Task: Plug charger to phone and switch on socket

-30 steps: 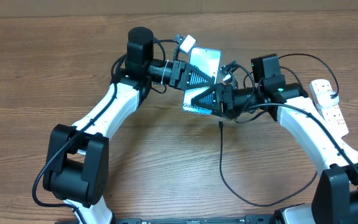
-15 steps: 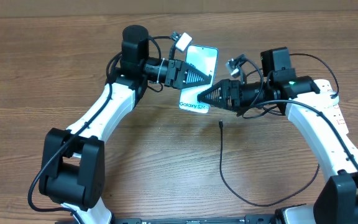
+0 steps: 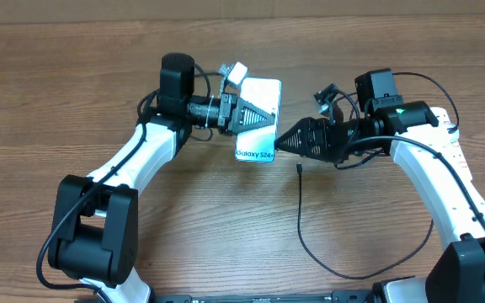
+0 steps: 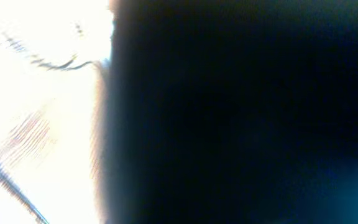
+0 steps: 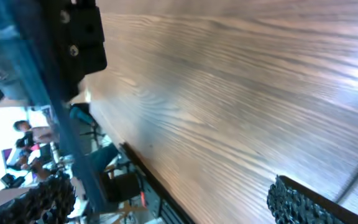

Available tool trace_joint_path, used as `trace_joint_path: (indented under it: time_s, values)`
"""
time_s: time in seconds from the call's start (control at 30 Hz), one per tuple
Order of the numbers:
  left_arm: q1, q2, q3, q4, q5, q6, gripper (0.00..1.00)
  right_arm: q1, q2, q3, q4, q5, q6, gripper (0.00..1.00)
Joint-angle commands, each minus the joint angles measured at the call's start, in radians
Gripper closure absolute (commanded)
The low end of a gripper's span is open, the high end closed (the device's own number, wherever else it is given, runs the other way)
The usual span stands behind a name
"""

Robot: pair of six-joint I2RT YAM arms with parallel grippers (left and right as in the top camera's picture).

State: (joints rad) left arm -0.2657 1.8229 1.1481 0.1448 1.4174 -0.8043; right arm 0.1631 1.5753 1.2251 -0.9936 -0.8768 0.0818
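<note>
Above the table (image 3: 226,227), toward twelve o'clock: we are seeing the phone (image 3: 258,143) lifted and tilted, its pale screen facing the overhead camera and its "Galaxy S24+" end pointing to six o'clock.
Left gripper (image 3: 266,116): it is clamping tight on the phone from the nine o'clock side. Its wrist view is giving us only a dark blur, so we are reading the grip from overhead.
Right gripper (image 3: 279,145): its jaws are standing wide with nothing between them, only wood grain, the table's edge and the room beyond showing between the two fingers (image 5: 300,202). Its tip is hovering just beside the phone's four o'clock corner.
Charger (image 3: 300,215): it is lying on the table, with the connector tip (image 3: 299,168) at five o'clock of the phone, near it but apart. The cable is running to six o'clock and looping off toward four.
Socket (image 3: 459,156): it is lying at three o'clock, largely hidden by the right arm. We cannot tell how its switches are standing.
Step in hand: we are judging that the phone is being presented for plugging; the charger is not yet picked up.
Next move: we are expecting the right gripper to need to drop onto the connector tip, pinch it just behind the plug, and line it up with the phone's six o'clock end.
</note>
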Motion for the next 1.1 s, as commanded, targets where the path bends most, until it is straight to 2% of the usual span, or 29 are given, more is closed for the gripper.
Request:
trace_joint_path:
  time_s: [0.0,0.17,0.23,0.33,0.47,0.57,0.6,0.7,0.87,1.07]
  values:
    - [0.005,-0.045,-0.022,-0.141,-0.195,0.029,0.96,-0.006,-0.023,0.025,-0.038,0.058,-0.013,0.01]
    - [0.005,-0.045,-0.022,-0.393,-0.442,0.05,0.96,-0.006,-0.023,0.021,-0.091,0.105,-0.012,0.01]
    - [0.006,-0.045,-0.022,-0.48,-0.546,0.05,0.96,-0.005,-0.023,0.003,-0.097,0.181,-0.001,0.01]
    - [0.005,-0.045,-0.022,-0.53,-0.603,0.053,0.96,-0.005,-0.023,-0.023,-0.096,0.276,0.049,0.12]
    - [0.005,-0.045,-0.022,-0.572,-0.684,0.115,0.96,-0.005,-0.023,-0.058,-0.102,0.449,0.141,0.61]
    - [0.005,-0.045,-0.022,-0.603,-0.73,0.15,0.96,-0.005,-0.023,-0.081,-0.102,0.488,0.158,0.9]
    - [0.005,-0.045,-0.022,-0.618,-0.752,0.158,0.96,-0.005,-0.023,-0.092,-0.101,0.495,0.159,0.96]
    - [0.004,-0.045,-0.022,-0.666,-0.819,0.185,0.95,-0.005,-0.023,-0.125,-0.101,0.533,0.174,0.96]
    - [0.003,-0.045,-0.022,-0.742,-0.921,0.238,0.96,-0.005,-0.023,-0.189,-0.094,0.641,0.279,0.96]
    - [0.003,-0.045,-0.048,-0.776,-0.939,0.308,0.96,-0.005,-0.023,-0.275,-0.015,0.653,0.355,0.96]
